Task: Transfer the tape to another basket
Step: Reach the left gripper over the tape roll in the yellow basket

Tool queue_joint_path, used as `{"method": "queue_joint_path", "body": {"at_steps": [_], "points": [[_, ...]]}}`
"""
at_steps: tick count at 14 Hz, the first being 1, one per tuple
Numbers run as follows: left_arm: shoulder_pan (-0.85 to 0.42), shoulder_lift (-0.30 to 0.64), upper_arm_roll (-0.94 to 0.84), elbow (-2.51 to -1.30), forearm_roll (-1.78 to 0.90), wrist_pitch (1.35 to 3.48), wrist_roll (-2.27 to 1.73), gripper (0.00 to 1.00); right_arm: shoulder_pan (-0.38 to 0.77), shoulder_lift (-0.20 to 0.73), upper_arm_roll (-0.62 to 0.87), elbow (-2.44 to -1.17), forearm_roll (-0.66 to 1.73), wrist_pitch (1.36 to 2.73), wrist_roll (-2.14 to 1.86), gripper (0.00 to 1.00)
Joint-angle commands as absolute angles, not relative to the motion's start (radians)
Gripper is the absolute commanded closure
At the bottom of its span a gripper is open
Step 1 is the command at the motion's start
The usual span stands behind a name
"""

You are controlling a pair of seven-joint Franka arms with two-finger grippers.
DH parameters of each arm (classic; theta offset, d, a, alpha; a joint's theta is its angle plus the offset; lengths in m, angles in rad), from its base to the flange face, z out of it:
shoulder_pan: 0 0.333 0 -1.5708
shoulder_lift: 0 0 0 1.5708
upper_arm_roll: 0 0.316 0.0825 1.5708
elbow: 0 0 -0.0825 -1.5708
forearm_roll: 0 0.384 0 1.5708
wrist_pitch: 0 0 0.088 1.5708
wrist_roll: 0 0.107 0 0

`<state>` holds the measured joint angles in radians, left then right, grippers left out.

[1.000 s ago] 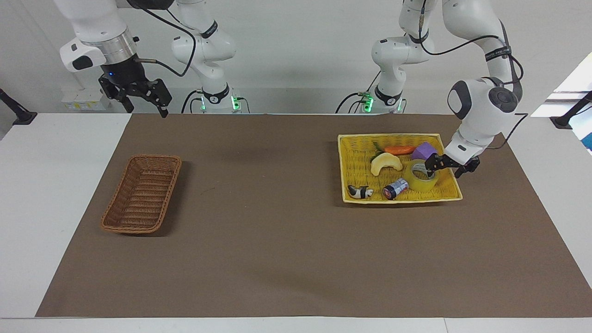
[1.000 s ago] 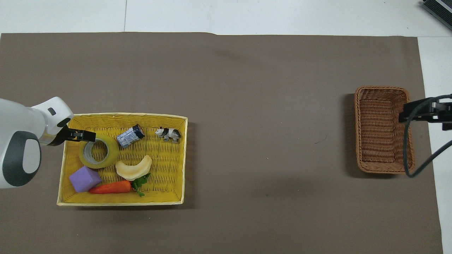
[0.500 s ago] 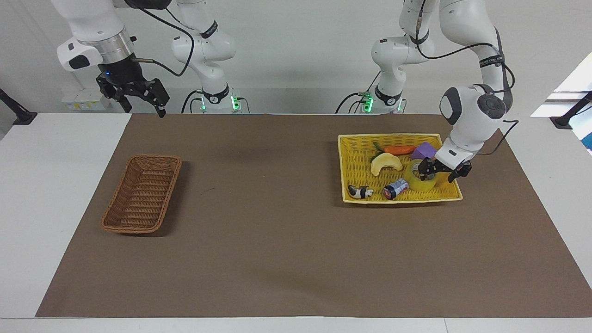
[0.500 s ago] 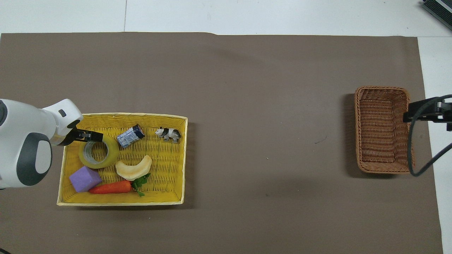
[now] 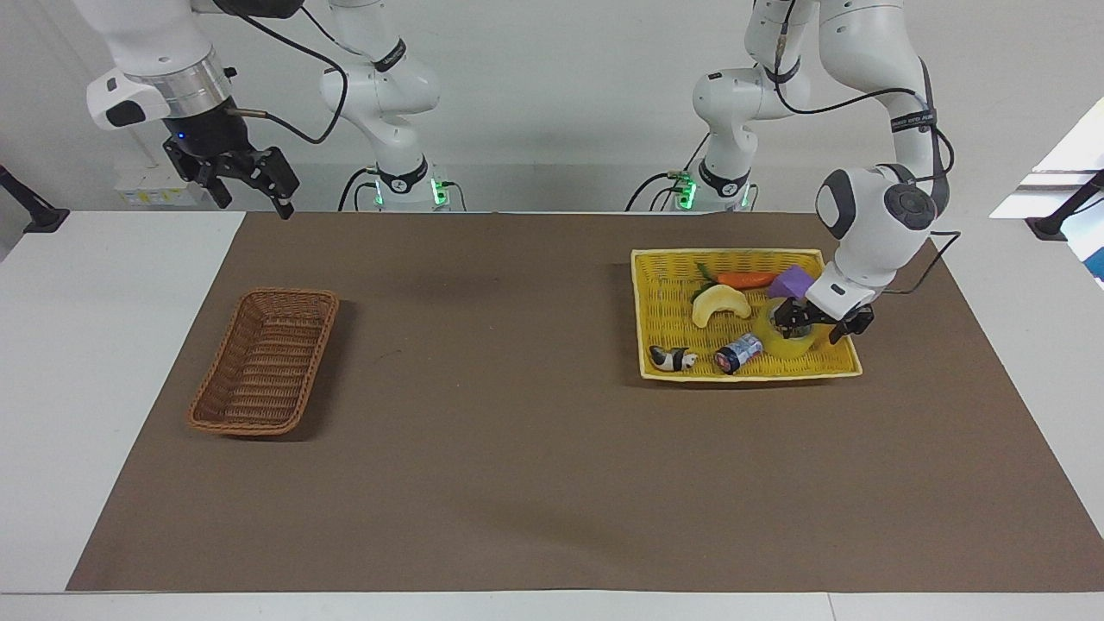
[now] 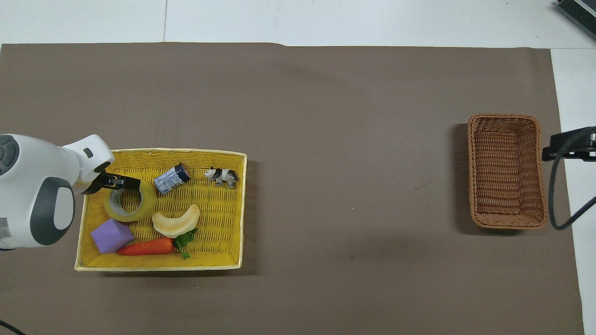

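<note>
The tape [image 5: 789, 348] lies flat in the yellow woven tray [image 5: 750, 374], at the tray's side toward the left arm's end; it also shows in the overhead view [image 6: 150, 201]. My left gripper [image 5: 809, 330] is open and low at the roll. One finger is at the grey-white core, the other outside the roll's wall. In the overhead view the left gripper [image 6: 122, 182] covers the roll's edge. The brown wicker basket [image 5: 259, 428] stands empty toward the right arm's end [image 6: 505, 116]. My right gripper [image 5: 248, 185] waits open, raised above the table edge.
In the tray [image 6: 158, 267] also lie a small dark can [image 5: 737, 352], a panda figure [image 5: 673, 357], a pale banana-shaped piece [image 5: 720, 304], a carrot [image 5: 743, 279] and a purple block [image 5: 792, 281]. A brown mat covers the table between tray and basket.
My left gripper has come down and moved in over the tape, from the tray's edge onto the roll. My right gripper has drifted slightly away from the brown basket.
</note>
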<state>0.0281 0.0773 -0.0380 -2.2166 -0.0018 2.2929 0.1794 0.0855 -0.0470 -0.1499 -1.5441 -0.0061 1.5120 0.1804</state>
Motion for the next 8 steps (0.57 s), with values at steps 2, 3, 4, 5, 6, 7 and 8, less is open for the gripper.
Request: {"method": "queue_joint_path", "body": {"at_steps": [2,3,4,5,6,7,8], "points": [[0.02,0.08,-0.021,-2.234,-0.005,2.307,0.203,0.25,0.08,-0.055,-0.147,-1.546,0.025,1.505,0.156,0.0],[0.018,0.081,-0.021,-2.224,-0.005,2.293,0.202,0.22,0.08,-0.055,-0.147,-1.546,0.025,1.505,0.155,0.0],[0.02,0.078,-0.021,-2.206,-0.005,2.272,0.201,0.22,0.08,-0.055,-0.147,-1.548,0.025,1.505,0.156,0.0],[0.023,0.069,-0.021,-2.182,-0.005,2.237,0.201,0.21,0.08,-0.057,-0.149,-1.548,0.025,1.505,0.156,0.0],[0.028,0.064,-0.02,-2.14,-0.005,2.173,0.198,0.21,0.08,-0.057,-0.147,-1.548,0.025,1.505,0.156,0.0],[0.029,0.064,-0.02,-2.108,-0.005,2.113,0.198,0.21,0.08,-0.055,-0.147,-1.548,0.025,1.505,0.153,0.0],[0.031,0.061,-0.02,-2.103,-0.005,2.085,0.196,0.21,0.08,-0.055,-0.147,-1.548,0.025,1.506,0.153,0.0]]}}
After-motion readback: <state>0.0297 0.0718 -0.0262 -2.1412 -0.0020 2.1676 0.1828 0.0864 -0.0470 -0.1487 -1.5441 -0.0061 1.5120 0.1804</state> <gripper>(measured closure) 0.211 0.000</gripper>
